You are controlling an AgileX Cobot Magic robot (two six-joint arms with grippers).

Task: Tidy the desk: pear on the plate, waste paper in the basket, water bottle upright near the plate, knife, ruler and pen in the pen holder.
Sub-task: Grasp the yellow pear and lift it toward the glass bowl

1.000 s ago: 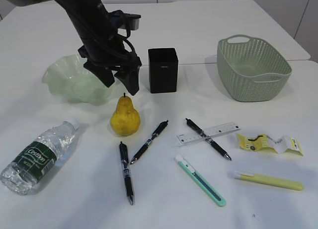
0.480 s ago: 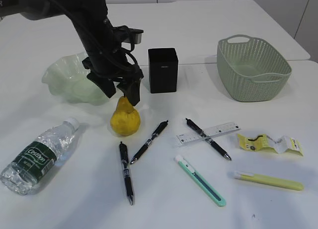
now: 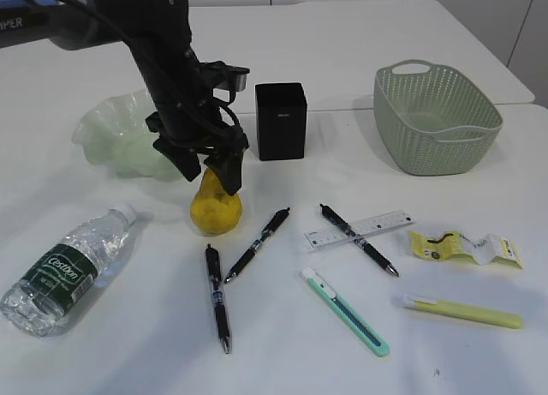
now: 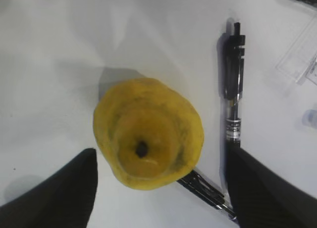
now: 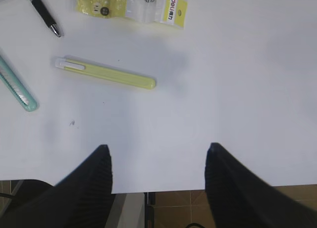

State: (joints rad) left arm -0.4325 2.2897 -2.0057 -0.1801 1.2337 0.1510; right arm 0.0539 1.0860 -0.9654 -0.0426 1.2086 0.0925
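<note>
Left claw (image 3: 210, 168) hangs right over the pear (image 3: 215, 208), jaws spread wide with one finger on each side of the top, not gripping it; from the wrist cam you look straight down at the stem, fingers (image 4: 59, 191) clear of the fruit on both sides; pear stands upright toward the left-middle of the desk (image 3: 360, 35), just in front of the plate (image 3: 116, 138); right claw (image 5: 157, 161) is also open, holding nothing, hovering above the near right edge of the desk; bottle (image 3: 64, 271) lies on its side by the near left corner; holder (image 3: 281, 121) sits mid-desk behind the pear; basket (image 3: 435, 116) is toward the far right; paper (image 3: 462, 248) lies flat near the right edge, in front of the basket; ruler (image 3: 360, 230) is mid-desk with a black pen (image 3: 358, 239) lying across it; two more black pens (image 3: 257, 243) sit by the pear, one in front of it and one to its front right; teal knife (image 3: 344, 311) and a yellow-green knife (image 3: 462, 311) lie along the near edge.
</note>
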